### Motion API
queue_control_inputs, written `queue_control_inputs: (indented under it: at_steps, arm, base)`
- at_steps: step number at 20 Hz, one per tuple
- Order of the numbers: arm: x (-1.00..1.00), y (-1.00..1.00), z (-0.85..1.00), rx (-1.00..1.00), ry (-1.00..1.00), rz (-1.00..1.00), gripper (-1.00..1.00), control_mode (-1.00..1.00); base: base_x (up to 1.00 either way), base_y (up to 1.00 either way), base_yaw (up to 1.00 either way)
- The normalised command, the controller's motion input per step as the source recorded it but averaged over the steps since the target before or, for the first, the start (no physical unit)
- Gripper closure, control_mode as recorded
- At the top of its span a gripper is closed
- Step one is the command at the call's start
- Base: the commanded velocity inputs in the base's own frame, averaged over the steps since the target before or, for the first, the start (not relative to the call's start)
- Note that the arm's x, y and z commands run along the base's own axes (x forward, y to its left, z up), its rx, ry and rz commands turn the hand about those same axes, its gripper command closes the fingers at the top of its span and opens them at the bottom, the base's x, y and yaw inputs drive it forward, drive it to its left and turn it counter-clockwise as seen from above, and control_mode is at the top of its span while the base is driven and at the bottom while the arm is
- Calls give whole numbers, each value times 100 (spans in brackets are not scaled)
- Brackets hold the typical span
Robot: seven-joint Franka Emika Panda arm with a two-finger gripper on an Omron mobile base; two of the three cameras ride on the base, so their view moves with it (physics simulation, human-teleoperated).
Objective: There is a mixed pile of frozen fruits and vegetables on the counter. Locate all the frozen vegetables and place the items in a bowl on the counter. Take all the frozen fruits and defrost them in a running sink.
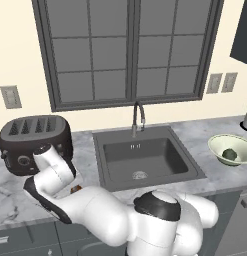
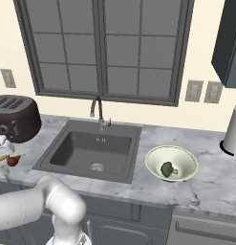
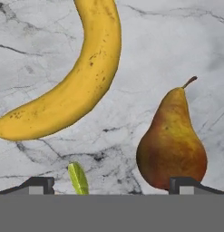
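Cream wall [image 2: 138, 112], dark-framed gridded window [image 2: 102, 48], pale wall outlets [image 2: 203, 91], black toaster [image 1: 36, 143], dark upper cabinet [image 2: 228, 43]

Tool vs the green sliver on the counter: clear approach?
Probably yes. The sliver lies between the open tool's fingertips on bare counter, apart from the pear and banana; nothing covers it.

My two base cameras sit behind the arm, high up, facing forward and down at the window wall. Both take in the sink [image 1: 145, 157], the toaster [image 1: 35, 142] and the bowl [image 1: 230, 149], from the left and from the right. My hand camera looks straight down at the surface [image 3: 168, 41] from very close, on the banana [image 3: 77, 86] and the pear [image 3: 172, 145].
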Motion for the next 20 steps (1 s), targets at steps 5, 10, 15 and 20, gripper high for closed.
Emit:
queue_control_inputs:
  at_steps: [5, 10, 15, 20]
  arm:
    - [1, 19, 0, 0, 0, 3, -100, -100]
    - [0, 39, 0, 0, 0, 0, -100, -100]
    - [0, 9, -2, 0, 0, 0, -100, -100]
    - [-11, -2, -20, 0, 1, -1, -100, -100]
  base:
    - [0, 0, 0]
    - [0, 0, 0]
    - [0, 0, 0]
    - [0, 0, 0]
